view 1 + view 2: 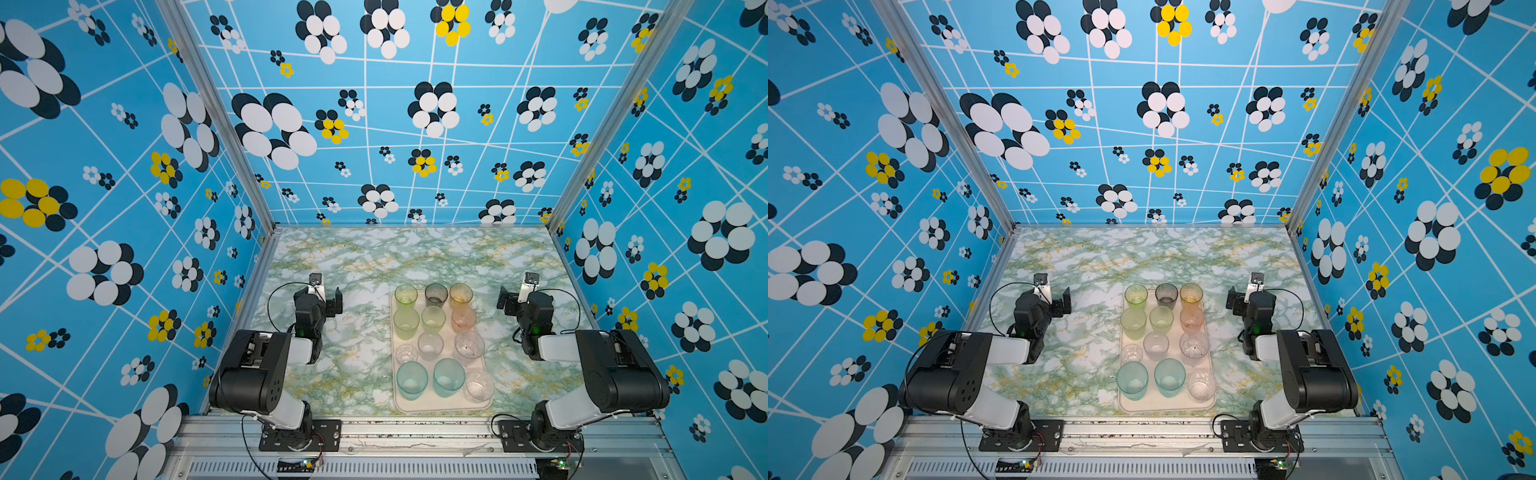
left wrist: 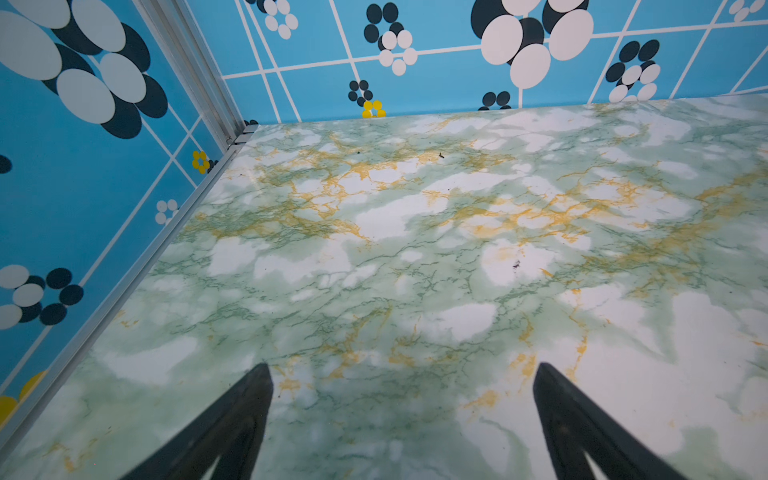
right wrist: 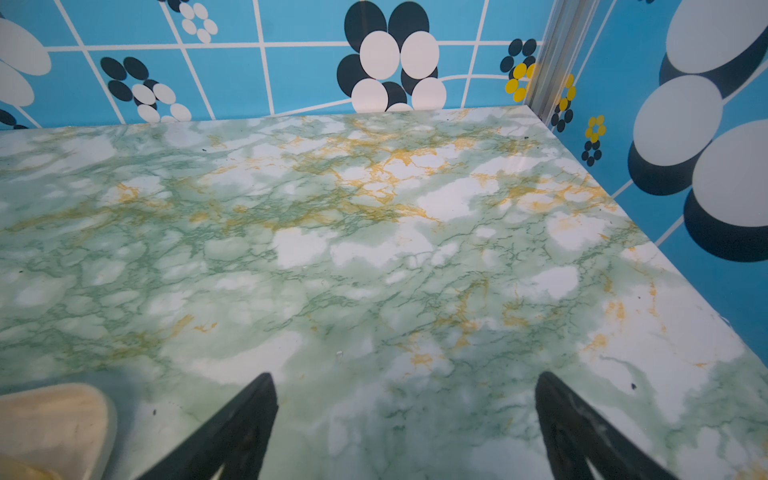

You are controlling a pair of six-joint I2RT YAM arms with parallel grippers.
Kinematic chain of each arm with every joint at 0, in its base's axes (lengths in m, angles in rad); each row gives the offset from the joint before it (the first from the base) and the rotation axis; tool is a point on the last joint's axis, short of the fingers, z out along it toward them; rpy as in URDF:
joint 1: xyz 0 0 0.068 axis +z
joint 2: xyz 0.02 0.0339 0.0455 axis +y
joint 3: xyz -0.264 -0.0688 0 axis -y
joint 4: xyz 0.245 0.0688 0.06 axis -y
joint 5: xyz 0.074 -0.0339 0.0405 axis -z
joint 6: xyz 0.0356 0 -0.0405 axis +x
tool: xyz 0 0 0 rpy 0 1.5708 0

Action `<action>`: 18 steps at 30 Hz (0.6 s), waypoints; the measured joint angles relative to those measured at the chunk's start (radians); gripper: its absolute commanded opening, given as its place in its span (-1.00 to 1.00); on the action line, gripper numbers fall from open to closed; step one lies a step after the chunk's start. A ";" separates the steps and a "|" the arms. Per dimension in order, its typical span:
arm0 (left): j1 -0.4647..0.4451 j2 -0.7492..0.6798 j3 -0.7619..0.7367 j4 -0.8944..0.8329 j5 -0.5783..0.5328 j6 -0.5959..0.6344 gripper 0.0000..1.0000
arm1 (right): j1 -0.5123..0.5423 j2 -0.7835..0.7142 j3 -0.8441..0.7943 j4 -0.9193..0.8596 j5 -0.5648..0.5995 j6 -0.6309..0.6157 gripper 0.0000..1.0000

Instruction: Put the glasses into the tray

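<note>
The pale cream tray [image 1: 441, 406] [image 1: 1163, 409] lies on the marble table between the two arms. Several glasses stand upright on it in rows: two teal glasses [image 1: 411, 380] at the front, clear ones mid-tray, green [image 1: 406, 322], smoky grey [image 1: 436, 294], amber [image 1: 460, 295] and pink [image 1: 463, 319] towards the back. My left gripper [image 1: 328, 301] [image 2: 401, 365] hovers open left of the tray, with only bare table between its fingers. To the right of the tray my right gripper [image 1: 509, 301] [image 3: 405, 376] is open and empty too. A tray corner [image 3: 54, 419] shows in the right wrist view.
Blue flowered walls [image 1: 124, 208] close in the table on the left, back and right. An aluminium rail [image 1: 415, 432] runs along the front edge, carrying both arm bases. The marble tabletop [image 1: 407, 253] stretches behind the tray to the back wall.
</note>
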 measured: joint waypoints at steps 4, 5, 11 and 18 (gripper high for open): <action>0.000 0.000 0.000 -0.008 0.000 0.000 0.98 | 0.000 0.000 0.000 0.000 0.000 0.000 0.98; 0.000 0.000 0.000 -0.009 0.000 0.000 0.98 | 0.000 0.000 0.000 0.000 0.000 0.000 0.99; 0.001 0.000 0.000 -0.013 0.000 0.000 0.98 | 0.000 0.000 0.000 0.000 0.000 0.000 0.99; 0.001 0.000 0.000 -0.013 0.000 0.000 0.98 | 0.000 0.000 0.000 0.000 0.000 0.000 0.99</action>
